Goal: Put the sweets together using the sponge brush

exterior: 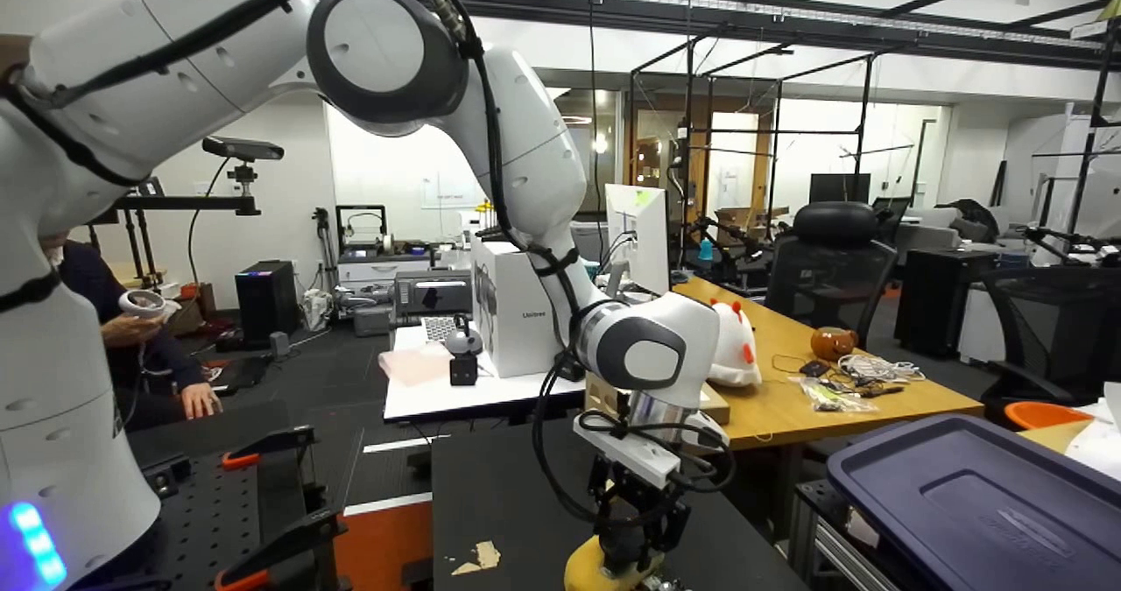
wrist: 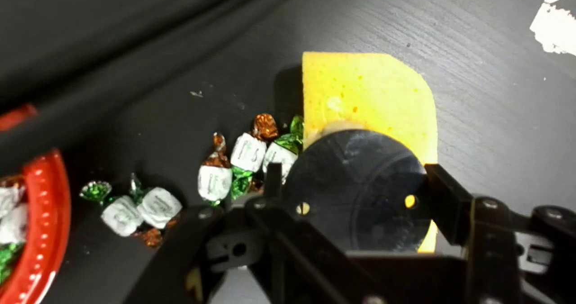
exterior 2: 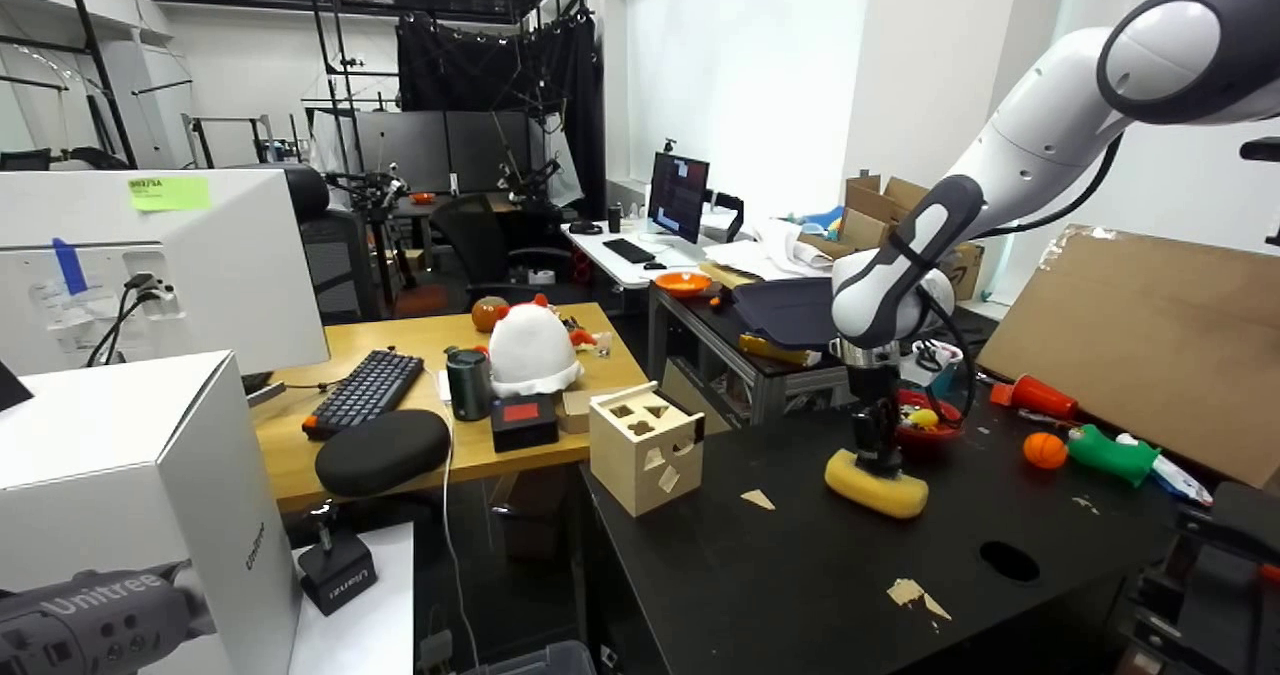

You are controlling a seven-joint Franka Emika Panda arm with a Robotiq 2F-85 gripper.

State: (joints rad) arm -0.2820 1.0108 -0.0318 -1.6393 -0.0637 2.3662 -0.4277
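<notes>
On the black surface (wrist: 486, 92), a little bunch of sweets (wrist: 248, 152) lies right by the straight edge of the yellow sponge (wrist: 369, 92) in the wrist view, wrapped white with green and brown ends. At least three in it, one partly behind the tool (wrist: 354, 184), and I can't tell if the nearest touches the sponge. Tool is clamped on the sponge's round black top (wrist: 355, 160), jaws only as far apart as that is wide, so yeah, solid hold. Two more sweets (wrist: 159, 206) lie together between the bunch and a red bowl (wrist: 56, 205) with other sweets in it. Further out, in an exterior view, there's a wooden box (exterior 2: 640, 465) with shaped holes at the surface's edge, some tan scraps (exterior 2: 905, 590), and an orange ball (exterior 2: 1046, 450) near a red cup (exterior 2: 1040, 395)
</notes>
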